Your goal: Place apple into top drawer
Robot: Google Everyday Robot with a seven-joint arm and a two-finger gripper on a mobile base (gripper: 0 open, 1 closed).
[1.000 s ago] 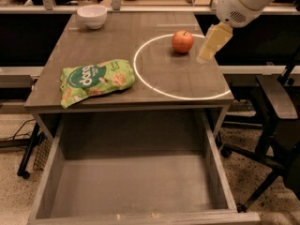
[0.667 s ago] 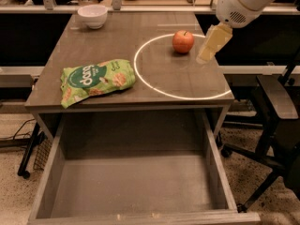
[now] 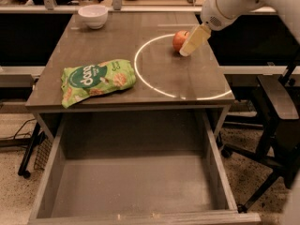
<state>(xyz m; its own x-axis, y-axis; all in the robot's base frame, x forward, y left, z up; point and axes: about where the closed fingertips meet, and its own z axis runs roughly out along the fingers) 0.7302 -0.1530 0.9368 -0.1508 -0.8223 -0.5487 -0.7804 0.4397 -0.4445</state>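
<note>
The apple (image 3: pixel 178 39), red-orange and round, sits on the grey-brown tabletop (image 3: pixel 117 41) inside the white circle (image 3: pixel 140 74), towards the back right. My gripper (image 3: pixel 191 43) reaches down from the upper right on the white arm (image 3: pixel 229 3) and overlaps the apple's right side, in view, still well above the tabletop. The top drawer (image 3: pixel 136 184) is pulled fully open below the table's front edge, and its flat grey bottom is bare.
A green snack bag (image 3: pixel 96 80) lies on the front left of the tabletop. A white bowl (image 3: pixel 93 15) stands at the back left corner. A dark chair (image 3: pixel 276 125) stands to the right of the table and drawer.
My gripper has moved left across the table, from a little to the right of the apple to overlapping its right side in view, still higher up. The apple, bag and drawer have not moved.
</note>
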